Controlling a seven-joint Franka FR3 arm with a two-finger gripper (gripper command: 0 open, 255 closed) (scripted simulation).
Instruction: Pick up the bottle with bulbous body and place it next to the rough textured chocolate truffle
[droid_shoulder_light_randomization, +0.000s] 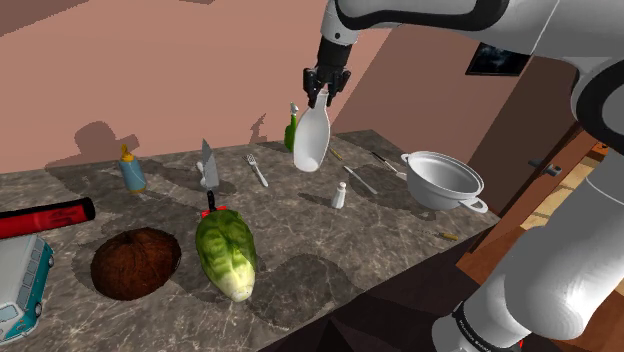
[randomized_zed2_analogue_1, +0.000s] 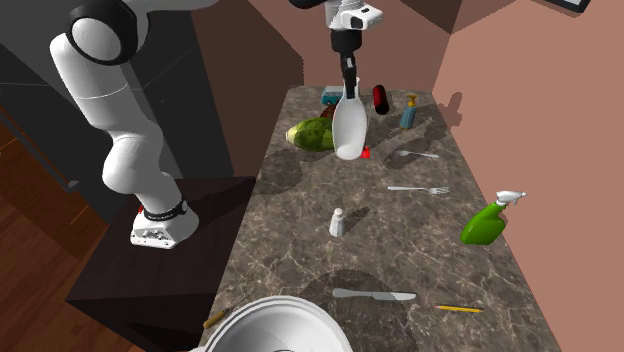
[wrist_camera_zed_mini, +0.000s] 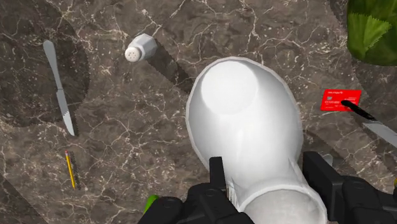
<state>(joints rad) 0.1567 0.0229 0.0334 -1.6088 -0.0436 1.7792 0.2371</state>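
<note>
The black gripper (droid_shoulder_light_randomization: 318, 99) is clamped on the neck of a white bulbous bottle (droid_shoulder_light_randomization: 311, 138), which hangs above the marbled tabletop (droid_shoulder_light_randomization: 300, 235), well apart from the rough brown truffle (droid_shoulder_light_randomization: 135, 262). This looks like the carrying step. Next, move to the truffle and lower the bottle just beside it.

The white bulbous bottle (droid_shoulder_light_randomization: 311, 137) hangs neck-up in the gripper (droid_shoulder_light_randomization: 318, 96) — the rough brown truffle (droid_shoulder_light_randomization: 135, 262) sits well apart.

My matt black claw (wrist_camera_zed_mini: 267, 170) is clasping a smooth, faintly glossy white bottle (wrist_camera_zed_mini: 245, 121); below my claw the veined stone countertop (wrist_camera_zed_mini: 127, 133) is looking polished.
</note>
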